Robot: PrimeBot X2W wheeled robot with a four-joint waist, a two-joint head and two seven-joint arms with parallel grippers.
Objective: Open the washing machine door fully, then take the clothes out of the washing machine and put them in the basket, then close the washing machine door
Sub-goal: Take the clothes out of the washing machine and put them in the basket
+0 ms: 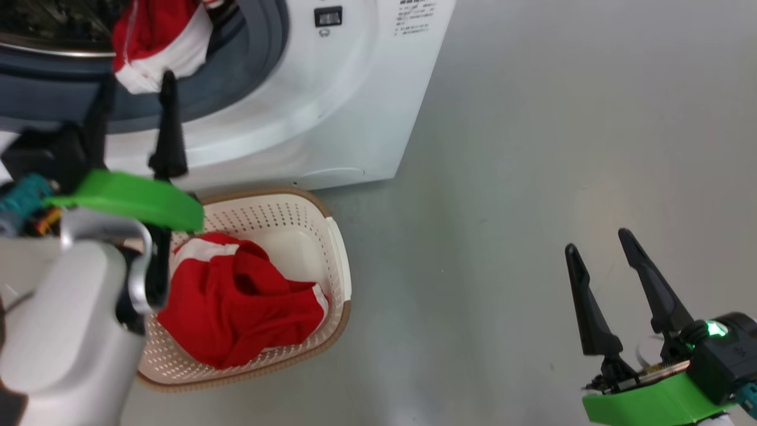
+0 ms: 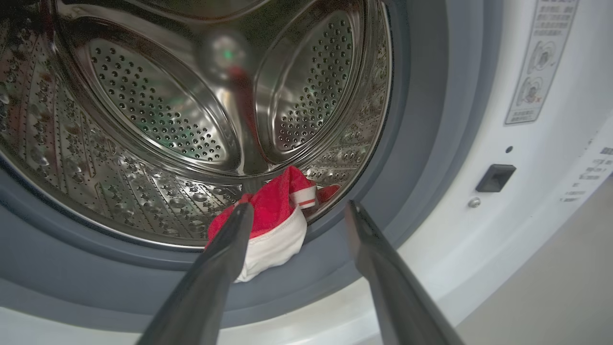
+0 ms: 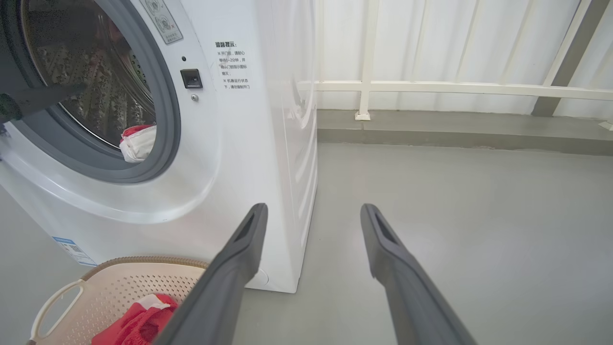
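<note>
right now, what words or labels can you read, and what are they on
"温馨提示": heading of the notice on the washing machine front; its smaller lines are too small to read.
pictogram sticker above the notice: text blurred.
blue label low on the front: too small to read.

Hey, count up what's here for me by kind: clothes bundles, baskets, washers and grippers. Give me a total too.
Clothes bundles: 2 (basket bundle, drum bundle)
Basket: 1
Washer: 1
Grippers: 2 (left gripper, right gripper), both open
Total: 6
</note>
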